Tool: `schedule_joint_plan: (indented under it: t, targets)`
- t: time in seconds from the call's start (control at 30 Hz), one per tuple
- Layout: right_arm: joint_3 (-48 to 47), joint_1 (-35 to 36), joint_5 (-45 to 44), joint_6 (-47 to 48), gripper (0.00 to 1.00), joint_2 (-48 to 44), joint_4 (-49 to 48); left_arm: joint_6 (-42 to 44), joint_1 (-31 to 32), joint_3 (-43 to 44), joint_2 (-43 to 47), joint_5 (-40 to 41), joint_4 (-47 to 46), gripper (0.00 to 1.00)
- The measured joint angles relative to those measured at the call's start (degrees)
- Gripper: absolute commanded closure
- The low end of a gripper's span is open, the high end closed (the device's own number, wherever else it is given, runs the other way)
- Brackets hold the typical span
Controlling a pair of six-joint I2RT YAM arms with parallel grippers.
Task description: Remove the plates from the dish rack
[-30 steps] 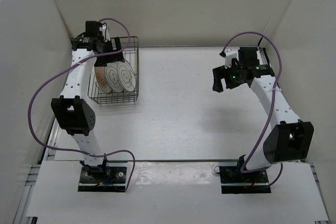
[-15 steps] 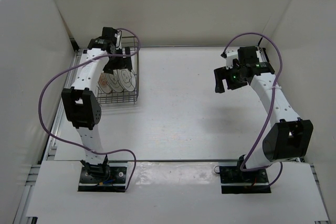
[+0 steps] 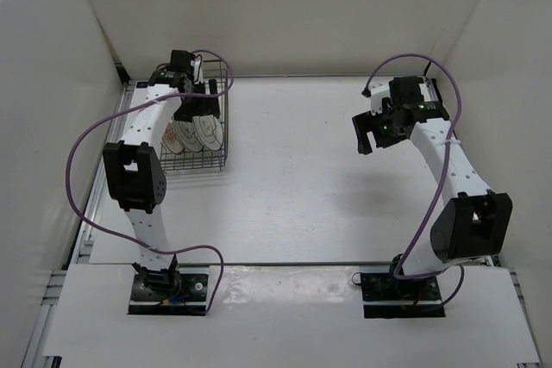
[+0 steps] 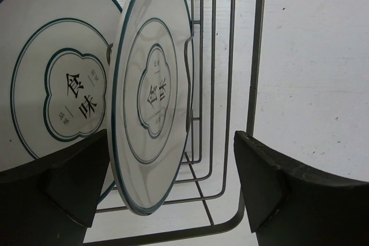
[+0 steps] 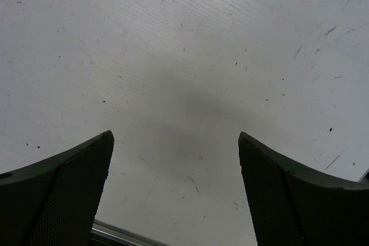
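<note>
Left arm is stretched forward from its base to the far-left corner, elbow bent and wrist tipped down over the dish rack [image 3: 226, 120]. The left gripper [image 3: 197, 101] hangs just above the rack's far end, jaws spread as wide as they go and holding nothing. In its own wrist view the left gripper [image 4: 172, 136] frames the nearest plate [image 4: 153, 96] between the two dark fingers [image 4: 69, 182]. There is clear daylight on the right side of that plate (on the left I can't tell whether finger and plate touch).

The plates stand on edge in the rack [image 4: 253, 84], leaning between the upright wires. The nearest is white with dark ring lines and a printed centre, and a matching plate [image 4: 57, 84] stands just behind it. From above, three plates are lined up side by side inside the basket: the orange-centred one [image 3: 169, 134] on the left, then a ringed one [image 3: 186, 130], then the right-hand ringed one [image 3: 208, 131].

Right arm is raised over the far right of the table [image 3: 302, 178], well apart from the rack. The right gripper [image 3: 366, 134] points down, and its wrist view shows the right gripper [image 5: 175, 136] gaping, with only bare tabletop [image 5: 184, 56] between the fingers.
</note>
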State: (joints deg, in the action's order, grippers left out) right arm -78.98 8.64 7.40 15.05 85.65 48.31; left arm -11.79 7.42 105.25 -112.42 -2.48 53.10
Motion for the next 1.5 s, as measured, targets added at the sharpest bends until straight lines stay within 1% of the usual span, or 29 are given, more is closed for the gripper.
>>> schedule_joint_plan:
  t: [0.07,0.1,0.13,0.27,0.3,0.33,0.43,0.47,0.53,0.57,0.63,0.67,0.7,0.73,0.8,0.93,1.03,1.13,1.2,1.23,1.3,1.5]
  targets:
    - [0.00,0.00,-0.44,0.39,0.10,0.72,0.00,0.11,0.00,0.11,0.00,0.00,-0.02,0.13]
    - [0.00,0.00,-0.74,0.52,0.10,1.14,0.00,0.20,0.00,0.11,0.00,-0.02,0.00,0.23]
    - [0.00,0.00,-1.03,0.61,0.10,1.60,0.00,0.15,-0.02,0.11,0.00,-0.02,0.00,0.26]
    - [-0.07,0.00,-1.68,0.87,0.10,3.17,0.04,0.66,-0.17,0.13,-0.04,0.07,0.00,0.32]
    - [-0.15,0.00,-1.68,0.96,0.10,3.52,0.11,0.85,-0.22,0.13,-0.09,0.13,0.00,0.32]
    - [-0.35,0.00,-1.70,1.16,0.10,3.87,0.33,1.05,-0.24,0.13,-0.11,0.13,0.00,0.35]
    - [-0.87,0.00,-1.70,1.90,0.10,4.52,0.94,1.70,-0.24,0.26,-0.44,0.87,0.11,0.41]
    - [-0.96,0.00,-1.70,2.03,0.10,4.61,1.07,1.88,-0.22,0.33,-0.55,1.27,0.24,0.41]
    - [-1.22,0.00,-1.73,2.43,0.10,4.76,1.33,2.34,-0.22,0.35,-0.72,2.38,0.42,0.44]
    - [-1.36,0.00,-1.86,2.71,0.10,4.83,1.38,2.47,-0.24,0.35,-0.74,2.89,0.46,0.48]
    - [-1.77,0.00,-2.05,3.43,0.10,5.09,1.73,2.91,-0.24,0.42,-0.74,3.72,0.48,0.52]
    - [-2.05,0.00,-2.16,3.69,0.10,5.31,1.84,3.15,-0.22,0.57,-0.74,4.07,0.50,0.57]
    - [-2.40,0.00,-2.34,3.96,0.10,5.64,2.08,3.34,-0.22,0.72,-0.74,4.48,0.55,0.59]
    - [-2.71,0.00,-2.49,4.31,0.10,5.92,2.25,3.50,-0.22,0.98,-0.74,4.83,0.74,0.63]
    - [-3.13,0.00,-2.78,4.90,0.10,6.49,2.47,3.82,-0.22,1.64,-0.74,5.35,0.98,0.67]
    - [-3.87,0.00,-2.97,5.29,0.10,7.56,2.78,4.11,-0.17,3.56,-0.74,6.19,1.29,0.73]
    - [-4.20,0.00,-2.97,5.40,0.10,8.07,2.78,4.37,-0.13,4.85,-0.74,6.80,1.40,0.80]
    - [-4.20,0.00,-2.95,5.53,0.10,8.13,2.78,4.85,-0.04,5.35,-0.74,8.11,1.84,0.81]
    - [-4.20,0.00,-2.95,5.66,0.10,8.13,2.78,5.20,-0.07,5.46,-0.74,9.05,2.01,0.87]
    - [-4.20,0.00,-2.95,5.79,0.10,8.13,2.78,5.40,-0.07,5.46,-0.74,9.40,2.01,0.87]
    - [-4.20,0.00,-2.95,6.05,0.10,8.13,2.78,5.46,0.00,5.46,-0.74,9.62,2.03,0.90]
    - [-4.02,0.00,-2.95,6.40,0.10,8.13,2.75,5.95,0.44,6.12,-0.74,10.80,2.38,0.92]
